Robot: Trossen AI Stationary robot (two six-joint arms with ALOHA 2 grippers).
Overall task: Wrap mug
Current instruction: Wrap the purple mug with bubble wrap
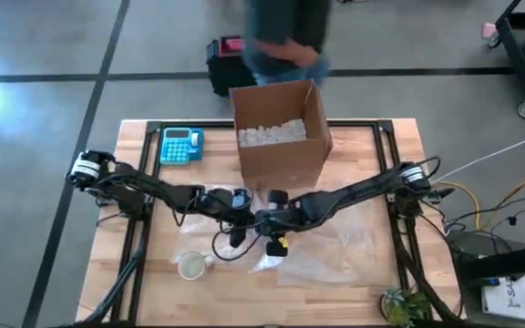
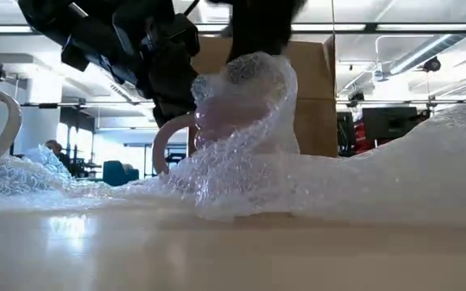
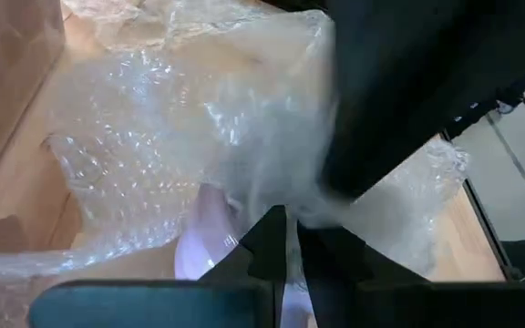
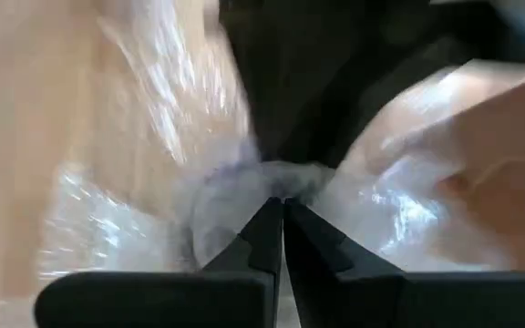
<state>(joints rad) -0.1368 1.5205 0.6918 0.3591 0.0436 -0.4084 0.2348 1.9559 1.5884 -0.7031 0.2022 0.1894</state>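
Bubble wrap [image 2: 314, 178] draped over upright mug [image 2: 217, 121], handle [image 2: 164, 141] sideways

Overhead camera looks straight down, taking in the whole tabletop [image 1: 135, 292] and both arms from well above; low camera sits at tabletop height, facing level across into the room, very close to the bubble wrap [image 2: 314, 186]; each wrist camera peers forward past its own dark fingers, pressed right up against that wrap; all four share the wrap at the tabletop's middle.
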